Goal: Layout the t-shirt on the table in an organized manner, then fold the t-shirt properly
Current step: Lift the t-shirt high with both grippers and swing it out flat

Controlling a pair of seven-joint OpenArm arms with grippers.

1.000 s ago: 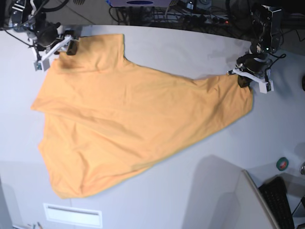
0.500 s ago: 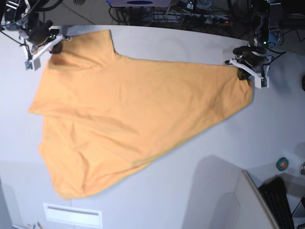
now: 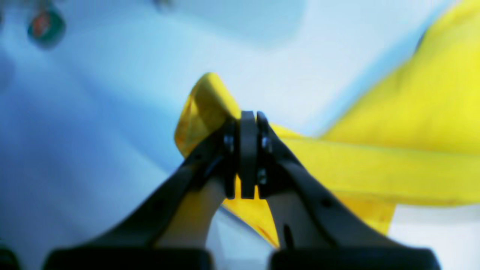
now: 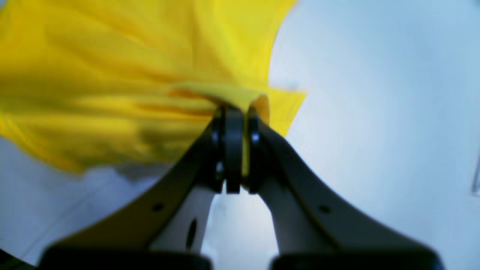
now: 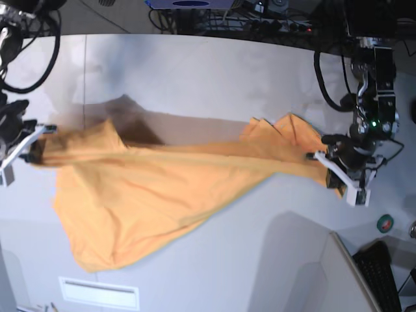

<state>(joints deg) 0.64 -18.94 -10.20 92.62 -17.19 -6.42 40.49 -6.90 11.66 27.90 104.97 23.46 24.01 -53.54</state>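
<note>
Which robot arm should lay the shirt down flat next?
Probably both: the left gripper and right gripper each pinch an edge of the t-shirt, stretched above the table.

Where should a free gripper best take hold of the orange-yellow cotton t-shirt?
Probably the loose hem corner of the orange-yellow cotton t-shirt, approached from the near table edge. It lies flat and slack on the white-grey table, away from the taut line between both shut grippers.

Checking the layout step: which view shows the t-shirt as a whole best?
The base view: the whole t-shirt shows there, stretched across the table between the two claws. The left wrist view shows only a blurred corner pinched in the left claw; the right wrist view shows another bunched in the right claw.
</note>
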